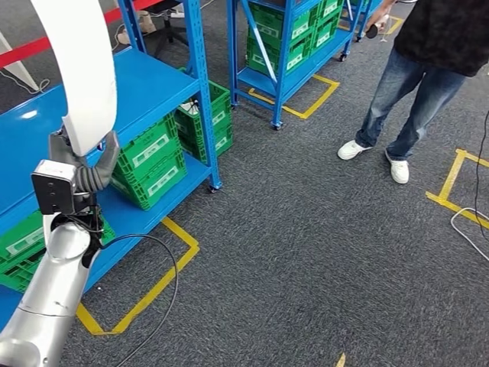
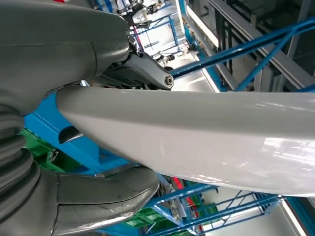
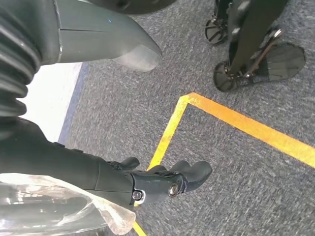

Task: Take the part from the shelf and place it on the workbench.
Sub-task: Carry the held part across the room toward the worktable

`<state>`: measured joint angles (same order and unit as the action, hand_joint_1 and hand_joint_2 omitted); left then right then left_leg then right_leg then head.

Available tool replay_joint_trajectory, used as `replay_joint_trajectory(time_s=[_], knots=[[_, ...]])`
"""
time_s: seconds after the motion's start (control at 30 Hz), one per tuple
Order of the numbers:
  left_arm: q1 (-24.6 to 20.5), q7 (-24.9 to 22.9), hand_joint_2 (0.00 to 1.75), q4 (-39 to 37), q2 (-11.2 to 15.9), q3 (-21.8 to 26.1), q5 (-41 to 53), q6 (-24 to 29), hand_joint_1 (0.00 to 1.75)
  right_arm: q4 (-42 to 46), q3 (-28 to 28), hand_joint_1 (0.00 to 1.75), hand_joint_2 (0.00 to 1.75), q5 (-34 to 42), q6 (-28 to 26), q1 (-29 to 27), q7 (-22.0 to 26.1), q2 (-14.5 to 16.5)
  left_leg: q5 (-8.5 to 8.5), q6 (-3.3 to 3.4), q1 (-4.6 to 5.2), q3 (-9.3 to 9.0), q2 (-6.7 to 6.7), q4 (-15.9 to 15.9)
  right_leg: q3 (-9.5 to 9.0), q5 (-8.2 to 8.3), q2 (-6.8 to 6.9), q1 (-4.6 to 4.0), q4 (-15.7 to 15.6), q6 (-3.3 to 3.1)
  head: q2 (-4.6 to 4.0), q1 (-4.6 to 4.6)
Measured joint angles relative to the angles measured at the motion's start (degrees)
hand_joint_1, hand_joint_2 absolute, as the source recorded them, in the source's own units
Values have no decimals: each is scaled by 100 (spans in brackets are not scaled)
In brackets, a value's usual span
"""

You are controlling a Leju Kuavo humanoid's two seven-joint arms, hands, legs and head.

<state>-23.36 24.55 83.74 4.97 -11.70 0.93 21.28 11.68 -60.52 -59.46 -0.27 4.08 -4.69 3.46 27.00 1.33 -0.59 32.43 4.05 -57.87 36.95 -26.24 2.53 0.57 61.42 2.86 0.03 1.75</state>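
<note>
A long, smooth white curved part (image 1: 81, 61) rises above the blue shelf (image 1: 144, 88) at the left of the head view. My left hand (image 1: 92, 164) grips its lower end, just past the wrist camera. In the left wrist view the white part (image 2: 208, 137) runs across between the grey thumb (image 2: 111, 196) and the darker fingers (image 2: 144, 71). My right hand (image 3: 74, 167) hangs over the grey carpet with its thumb and dark fingers (image 3: 185, 177) apart and nothing in them.
Green crates (image 1: 151, 162) fill the lower level of the blue shelf. A second blue rack (image 1: 283, 53) with green crates stands further back. A person in jeans (image 1: 412, 92) stands at the right. Yellow tape (image 1: 173, 267) and a black cable (image 1: 167, 298) lie on the carpet.
</note>
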Motion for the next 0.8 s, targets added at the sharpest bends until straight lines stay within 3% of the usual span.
replay_joint_trajectory(time_s=[0.07, 0.13, 0.2, 0.23, 0.3, 0.33, 0.37, 0.4, 0.43, 0.5, 0.57, 0.63, 0.67, 0.73, 0.8], knots=[[-3, 0, 175, 14, 12, 13, 5, -2, 175, 2, -32, 0, 175, 12, 2, 20, -20, -14, 19, -59, 40, -3, 98, -14, -201, 59, 101, -35, -369, -74, 0, -8], [-5, 0, 175, 20, 15, 22, 10, -5, 175, 3, -51, 0, 175, 16, 3, 12, -39, -17, 31, -117, 46, -18, 192, -9, -200, 76, -17, -43, -385, -159, -1, -14], [-5, 0, 175, 32, 18, 28, 12, -7, 175, 3, -62, 0, 175, 18, 3, -7, -55, -18, 161, -179, 20, 10, 69, -145, -207, 98, -131, -26, -404, -224, -1, -25], [-5, 0, 175, 39, 25, 34, 14, -7, 175, 3, -68, 0, 175, 19, 4, -8, -63, -19, 313, -202, 8, 95, -64, -370, -214, 109, -187, -14, -413, -254, -1, -39], [8, -1, 175, 47, 51, 45, 19, -8, 175, 3, -80, 0, 175, 25, 10, -1, -85, -19, 698, -210, 4, 425, -300, -1133, -209, 115, -309, -15, -412, -287, -1, -65], [22, -1, 175, 48, 65, 48, 24, -12, 175, 3, -86, 0, 175, 29, 20, 1, -102, -19, 824, -206, 5, 587, -343, -1483, -207, 118, -379, -21, -410, -297, -1, -70], [36, -2, 175, 48, 74, 49, 31, -17, 175, 3, -90, 0, 175, 34, 34, -1, -119, -19, 847, -197, 6, 682, -360, -1675, -205, 121, -450, -28, -406, -301, -1, -72], [46, -3, 175, 48, 80, 50, 40, -24, 175, 3, -93, 0, 175, 38, 56, -6, -138, -19, 749, -180, 7, 673, -372, -1638, -205, 123, -521, -35, -400, -302, -1, -71], [49, -4, 175, 52, 89, 52, 48, -34, 175, 3, -95, 0, 175, 41, 82, -9, -161, -19, 553, -156, 7, 554, -398, -1370, -208, 125, -591, -39, -392, -302, -1, -71], [42, -5, 175, 75, 110, 68, 56, -55, 175, 1, -99, 0, 175, 45, 144, -10, -216, -10, 166, -96, 2, 197, -599, -569, -193, 129, -722, -44, -364, -284, -1, -69], [32, -10, 175, 107, 133, 91, 57, -69, 175, -2, -110, 0, 175, 50, 193, -5, -272, 3, 44, -64, 12, 9, -758, -118, -139, 148, -838, -29, -341, -229, -1, -67], [27, -16, 175, 134, 146, 101, 57, -77, 175, -4, -132, 0, 175, 53, 217, -20, -300, 7, 44, -40, 30, 0, -696, -63, -92, 181, -943, -4, -356, -146, -1, -67], [23, -17, 175, 146, 149, 101, 57, -81, 175, -4, -141, 0, 175, 55, 221, -34, -308, 7, 23, -15, 25, -10, -639, -32, -66, 176, -914, 1, -348, -115, -1, -68], [14, -19, 175, 180, 150, 102, 58, -93, 175, -5, -153, 0, 175, 69, 247, -39, -353, 11, -21, 42, 1, -32, -511, 29, 97, 1, -650, -10, -79, -59, -1, -29], [11, -23, 175, 203, 154, 115, 59, -110, 175, -8, -173, 0, 175, 89, 333, -17, -512, 16, -27, 70, 3, -30, -373, 40, 461, -374, -353, 1, 661, -2, -1, 4]])
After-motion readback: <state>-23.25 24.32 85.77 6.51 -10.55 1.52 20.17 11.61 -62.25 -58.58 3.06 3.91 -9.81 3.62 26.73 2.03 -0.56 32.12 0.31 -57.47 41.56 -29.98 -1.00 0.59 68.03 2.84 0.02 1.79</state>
